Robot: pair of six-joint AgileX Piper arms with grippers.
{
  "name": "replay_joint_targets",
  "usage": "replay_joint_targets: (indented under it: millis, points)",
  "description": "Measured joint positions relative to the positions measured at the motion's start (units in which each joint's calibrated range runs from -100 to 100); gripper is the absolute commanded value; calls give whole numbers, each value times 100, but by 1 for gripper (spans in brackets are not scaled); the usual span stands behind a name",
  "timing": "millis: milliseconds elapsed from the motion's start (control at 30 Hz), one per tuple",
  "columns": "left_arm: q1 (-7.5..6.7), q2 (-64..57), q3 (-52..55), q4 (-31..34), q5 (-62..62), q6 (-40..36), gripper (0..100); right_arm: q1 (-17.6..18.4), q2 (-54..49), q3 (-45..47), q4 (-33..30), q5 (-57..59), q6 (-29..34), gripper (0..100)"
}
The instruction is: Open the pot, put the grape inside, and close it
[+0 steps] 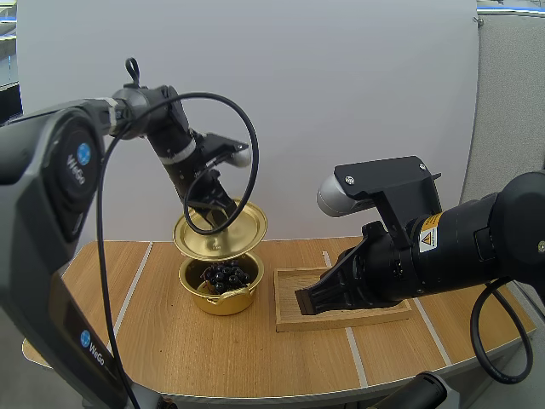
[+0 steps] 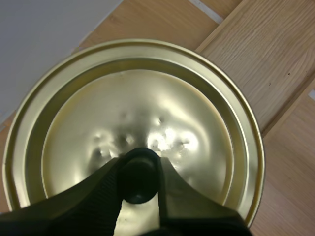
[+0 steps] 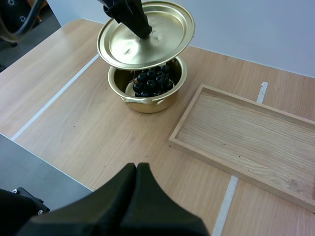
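left fingers (image 2: 91,199) pinch lid (image 2: 147,98) over pot (image 1: 223,296) on wooden table (image 1: 170,349); right fingers (image 3: 115,196) clenched empty.

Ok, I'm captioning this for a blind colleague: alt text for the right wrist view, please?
A gold lid, gripped from above by the left pincer, hangs tilted just above an open gold pot with dark grapes inside. A wooden tray lies beside the pot on the wooden table, and the right pincer is shut on nothing.
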Motion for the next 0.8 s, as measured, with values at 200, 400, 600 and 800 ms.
replay_joint_targets:
  millis: [200, 400, 600, 800]
  points:
    - [0, 330, 12, 0, -306, 0, 0, 0, 0, 0, 0, 0, 0, 0]
    - [0, 497, 12, 0, -581, 0, 0, 0, 0, 0, 0, 0, 0, 0]
    - [0, 700, 269, 0, -994, 0, 0, 0, 0, 0, 0, 0, 0, 0]
    - [0, 790, 563, 0, -1351, 34, 0, 0, 0, 0, 0, 0, -4, 0]
